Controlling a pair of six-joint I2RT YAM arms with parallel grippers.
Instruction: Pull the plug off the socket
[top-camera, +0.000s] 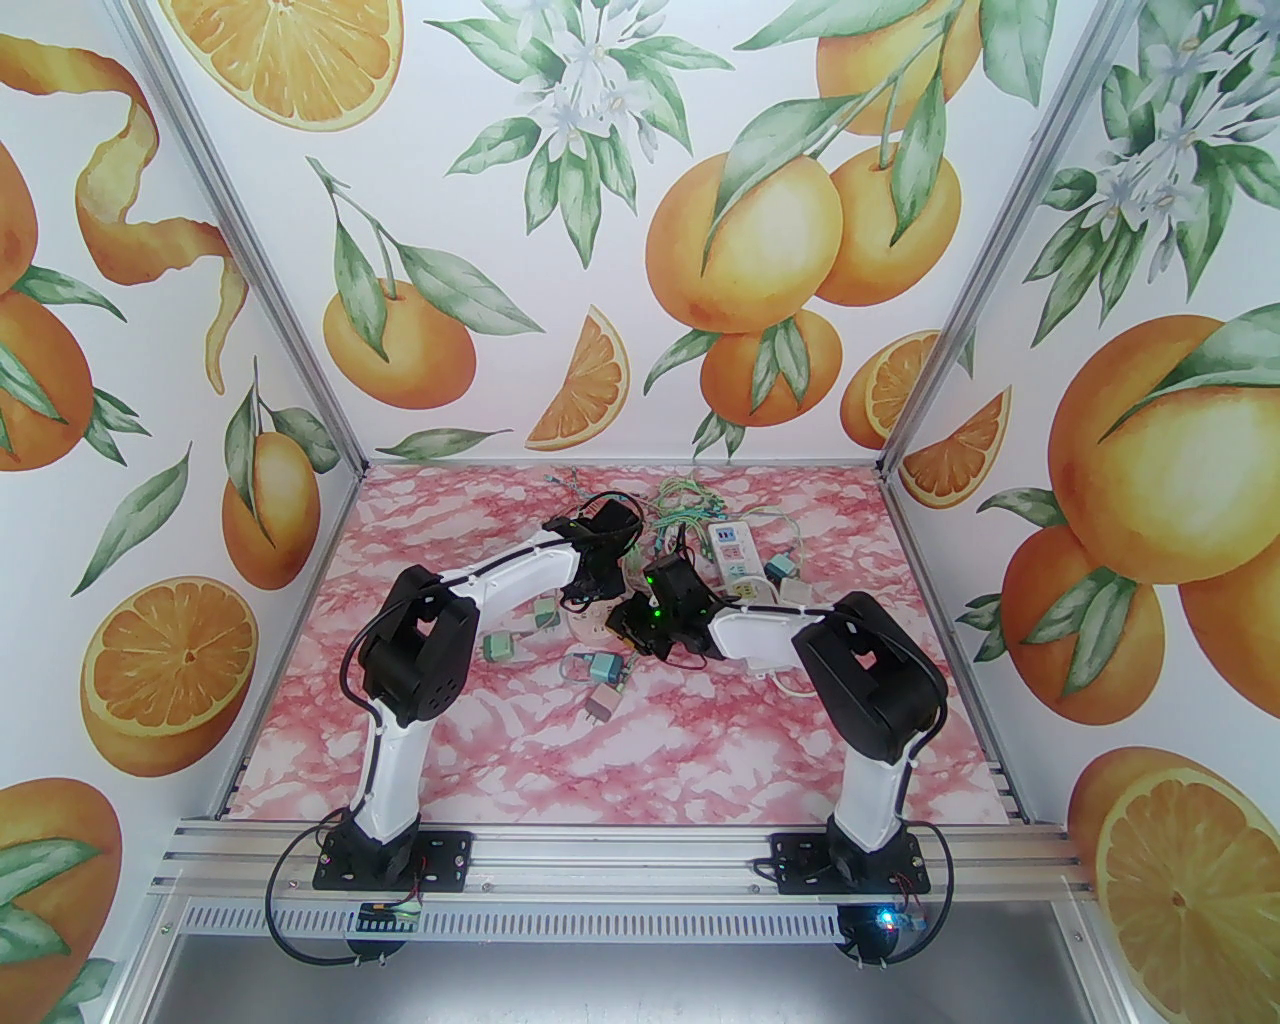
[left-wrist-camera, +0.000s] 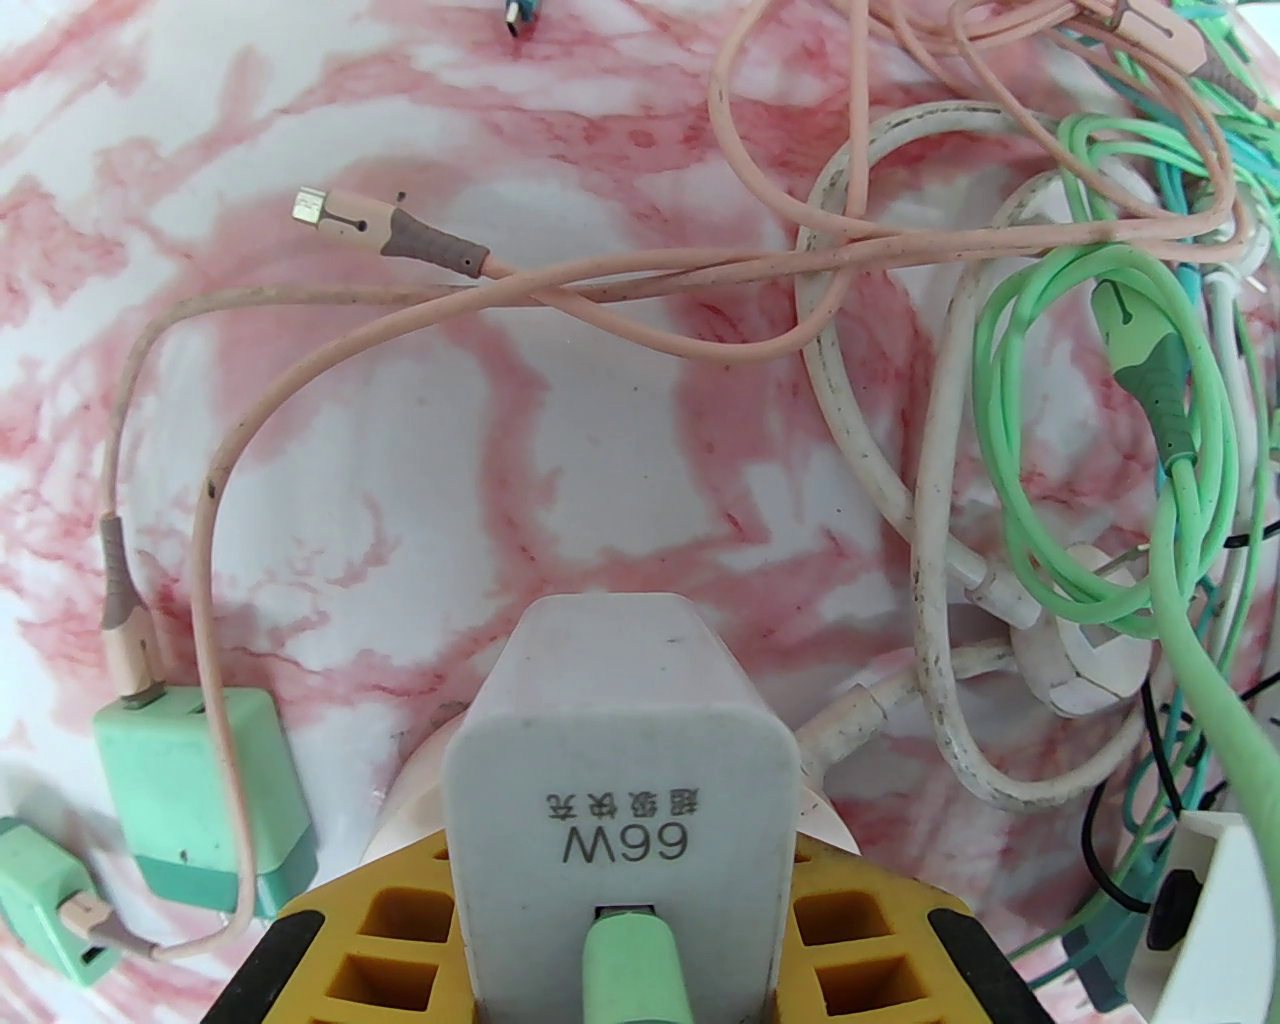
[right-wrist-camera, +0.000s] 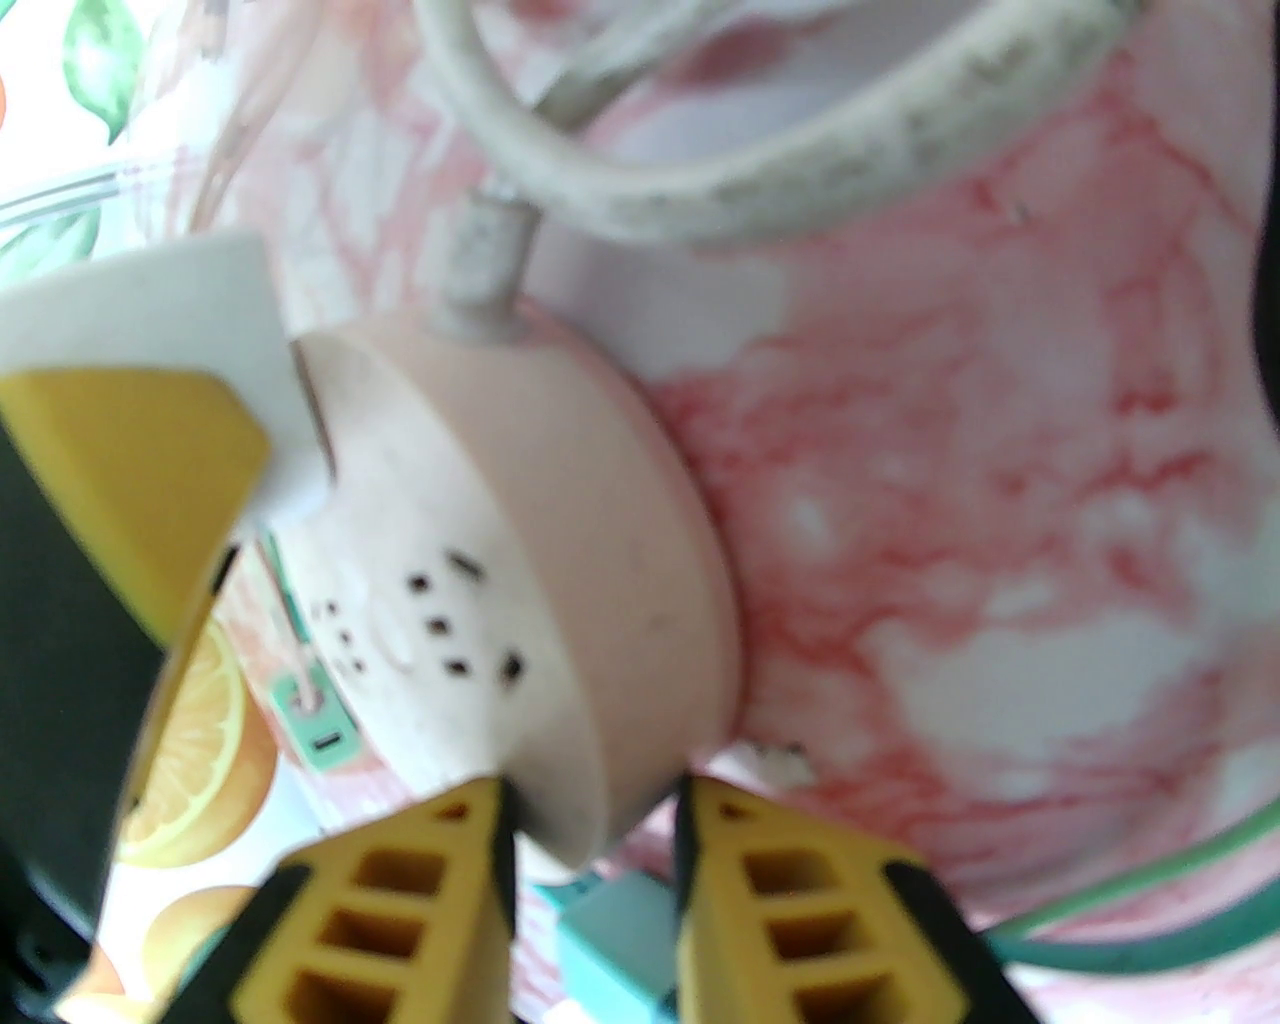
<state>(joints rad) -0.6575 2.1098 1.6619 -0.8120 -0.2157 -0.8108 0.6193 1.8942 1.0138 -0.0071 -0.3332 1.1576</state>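
A white plug (left-wrist-camera: 620, 760), a charger block marked 66W with a green cable in its port, sits in a round pale pink socket (right-wrist-camera: 560, 560). My left gripper (left-wrist-camera: 620, 930) is shut on the plug, one yellow finger (left-wrist-camera: 400, 920) on each side. In the right wrist view that plug (right-wrist-camera: 150, 300) stands at the socket's left edge. My right gripper (right-wrist-camera: 590, 830) is shut on the socket's rim, its fingertips (right-wrist-camera: 470, 840) pressing both faces. The socket's white cord (right-wrist-camera: 480, 260) runs off at the top. In the top view both grippers meet mid-table, left (top-camera: 585, 600) and right (top-camera: 625, 632).
Mint green chargers (left-wrist-camera: 200, 790) with pink cables (left-wrist-camera: 400, 310) lie left of the plug. A tangle of white and green cables (left-wrist-camera: 1050, 420) lies to the right. A white power strip (top-camera: 730, 555) and more chargers (top-camera: 605, 670) lie on the pink marbled table (top-camera: 500, 740).
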